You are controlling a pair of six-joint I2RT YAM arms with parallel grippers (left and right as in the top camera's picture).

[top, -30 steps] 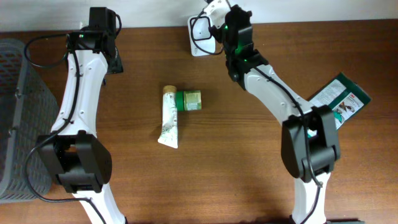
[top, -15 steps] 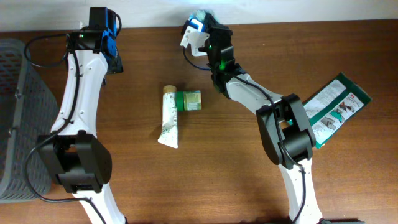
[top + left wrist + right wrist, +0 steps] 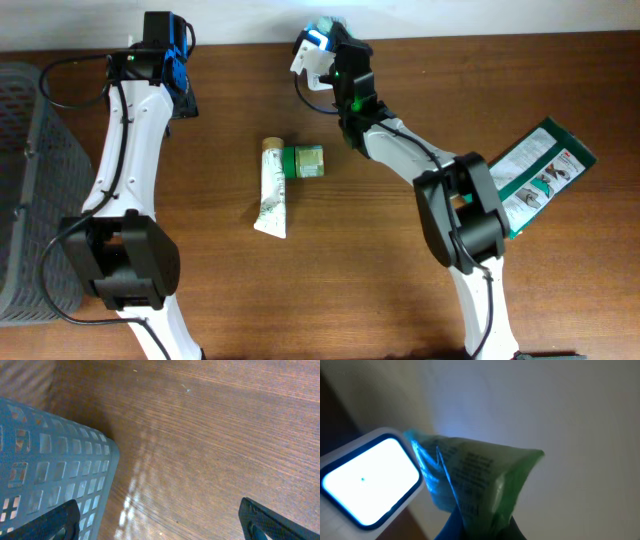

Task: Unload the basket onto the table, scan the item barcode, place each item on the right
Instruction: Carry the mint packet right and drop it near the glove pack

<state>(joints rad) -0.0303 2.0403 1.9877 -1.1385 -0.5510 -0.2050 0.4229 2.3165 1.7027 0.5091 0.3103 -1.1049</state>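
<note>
Since a second ago the right arm has swung its elbow in toward the middle of the bench (image 3: 400,290). The scanner (image 3: 306,57), plain white then, now glows blue. Over the last half second nothing has visibly moved.

The right claw (image 3: 477,532) is pressed together on the bottom edge of a green pouch (image 3: 480,477), which stands just beside the scanner's lit window (image 3: 367,480). Whether the two touch cannot be told. From overhead the pouch is only a teal smear at the bench's far edge, and the print on it is too blurred to read. Only the dark tips of the right claw show.

The left claw (image 3: 160,527) is spread wide over bare wood, pinching nothing, with only its fingertips (image 3: 52,521) in view.

The basket (image 3: 25,170) sits at the left edge, cut off by the frame, and its inside is only partly seen. A tube (image 3: 272,192) and a green jar (image 3: 304,161) lie touching at mid-bench. A green packet (image 3: 545,165) lies well apart on the right.
</note>
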